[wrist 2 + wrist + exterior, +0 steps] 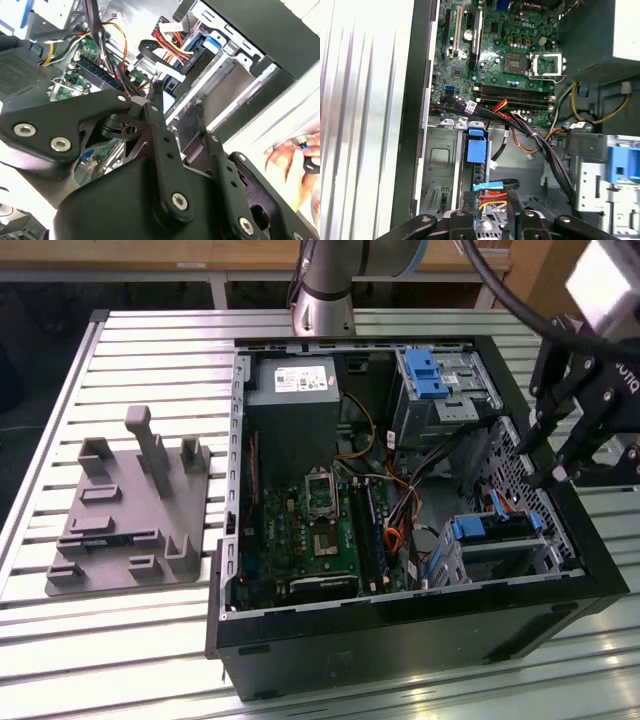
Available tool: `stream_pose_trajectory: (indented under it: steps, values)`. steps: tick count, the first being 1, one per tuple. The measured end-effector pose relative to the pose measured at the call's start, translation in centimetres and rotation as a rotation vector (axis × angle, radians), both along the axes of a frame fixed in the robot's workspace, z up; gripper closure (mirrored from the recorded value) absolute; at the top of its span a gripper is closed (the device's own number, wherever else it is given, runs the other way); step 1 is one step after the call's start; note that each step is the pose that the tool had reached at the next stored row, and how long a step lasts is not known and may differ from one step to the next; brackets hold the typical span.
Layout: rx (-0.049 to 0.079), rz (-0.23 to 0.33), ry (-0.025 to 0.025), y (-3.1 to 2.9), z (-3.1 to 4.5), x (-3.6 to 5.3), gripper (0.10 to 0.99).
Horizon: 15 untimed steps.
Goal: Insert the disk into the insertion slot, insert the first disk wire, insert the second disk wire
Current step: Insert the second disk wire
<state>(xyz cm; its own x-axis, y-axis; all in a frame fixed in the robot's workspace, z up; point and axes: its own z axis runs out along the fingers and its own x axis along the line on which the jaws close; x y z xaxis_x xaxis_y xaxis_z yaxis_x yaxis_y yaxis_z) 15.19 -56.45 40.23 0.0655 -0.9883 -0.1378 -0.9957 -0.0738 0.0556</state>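
My gripper hangs over the case's edge, part open and holding nothing, and the disk already sits in the insertion slot.

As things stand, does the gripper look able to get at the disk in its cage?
Probably yes. In the exterior view the gripper hangs just above the open case's right-hand edge, near the disk seated in the insertion slot. The case is open on top; only the loose wires beside the blue carrier crowd the approach.
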Motion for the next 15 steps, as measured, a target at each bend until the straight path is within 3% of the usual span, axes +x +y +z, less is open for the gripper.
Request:
stream_pose_trajectory:
  steps: [2, 4, 5, 6, 7, 9, 15]
  values:
    - [0.0, 0.0, -0.0009, 0.09, 0.9, -0.01, 0.71]
    - [0.0, 0.0, -0.002, 0.13, 1.84, -0.04, 0.831]
    - [0.0, 0.0, -0.0027, 0.14, 2.28, -0.07, 0.831]
    - [0.0, 0.0, -0.0038, 0.15, 2.64, -0.09, 0.886]
    - [0.0, 0.0, -0.0052, 0.15, 2.78, -0.12, 0.945]
    - [0.0, 0.0, -0.0061, 0.17, 2.81, -0.13, 0.98]
    - [0.0, 0.0, -0.0062, 0.17, 2.83, -0.15, 0.98]
